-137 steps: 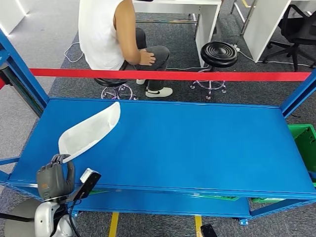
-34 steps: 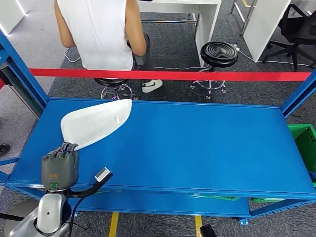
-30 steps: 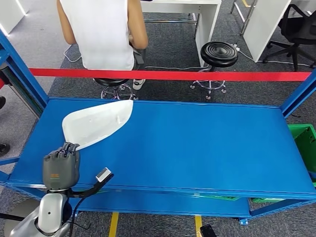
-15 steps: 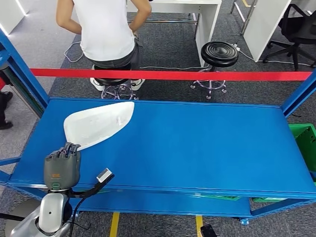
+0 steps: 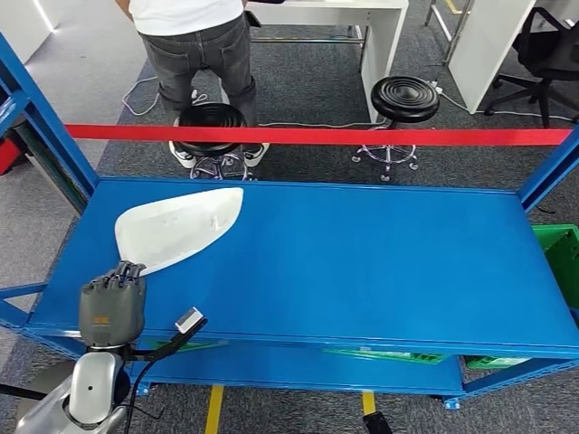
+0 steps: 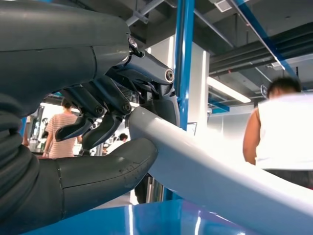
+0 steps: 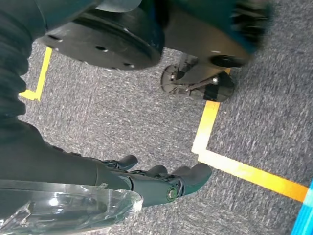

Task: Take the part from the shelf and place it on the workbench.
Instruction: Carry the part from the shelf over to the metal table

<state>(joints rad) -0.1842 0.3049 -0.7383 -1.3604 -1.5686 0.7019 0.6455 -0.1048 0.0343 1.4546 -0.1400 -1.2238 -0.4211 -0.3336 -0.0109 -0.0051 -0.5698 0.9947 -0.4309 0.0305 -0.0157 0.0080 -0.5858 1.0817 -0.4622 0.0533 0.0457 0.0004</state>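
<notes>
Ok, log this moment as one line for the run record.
phase: grasp on shelf | left hand: holds white part at its near end | part: on blue shelf | right hand: hanging, holds nothing

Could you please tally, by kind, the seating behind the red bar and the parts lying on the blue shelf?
Round black stools: 2 (stool behind the part, stool by the white desk)
Black office chairs: 1 (office chair)
White parts on the blue shelf: 1 (white part)
Total: 4
</notes>
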